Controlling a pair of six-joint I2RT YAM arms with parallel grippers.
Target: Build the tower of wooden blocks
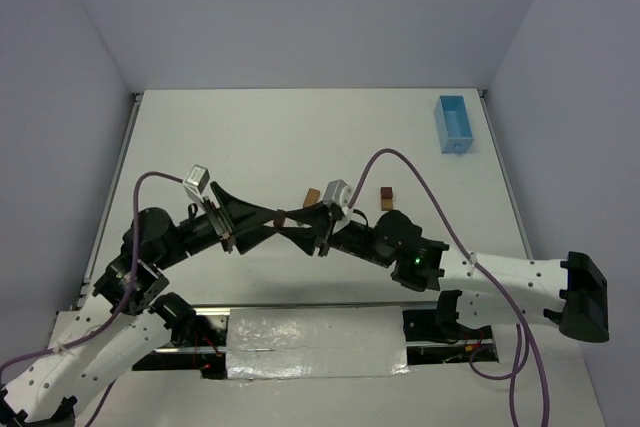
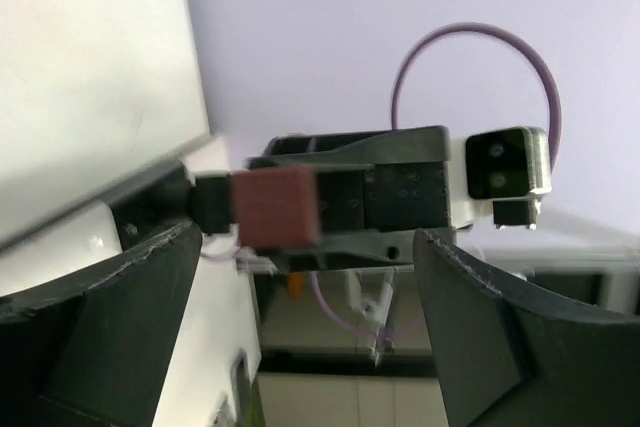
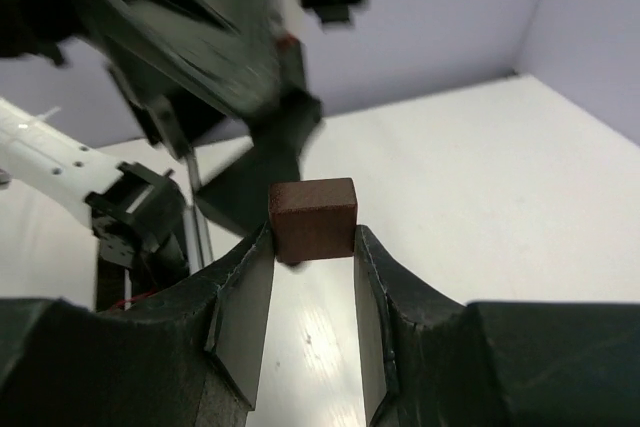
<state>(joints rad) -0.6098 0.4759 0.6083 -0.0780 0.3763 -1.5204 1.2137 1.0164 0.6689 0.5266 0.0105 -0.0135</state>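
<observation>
The right tool (image 3: 312, 237) is clenched on a small brown block (image 3: 312, 215), which sits pinched between its two dark pads, held up off the counter (image 1: 260, 137) over the middle of its near half. The left tool (image 2: 305, 237) faces it head on with its jaws spread wide. They stand on either side of that block and touch nothing, so only the right tool holds it. Two more wooden blocks lie on the counter just beyond the tools, near its centre: a tan block (image 1: 313, 194), and a reddish-brown block (image 1: 385, 192) a little way off towards the right edge, the two apart from each other. A light blue tray (image 1: 442, 127) sits by the far right corner, well away from the blocks. I can't make out from here what is inside it
</observation>
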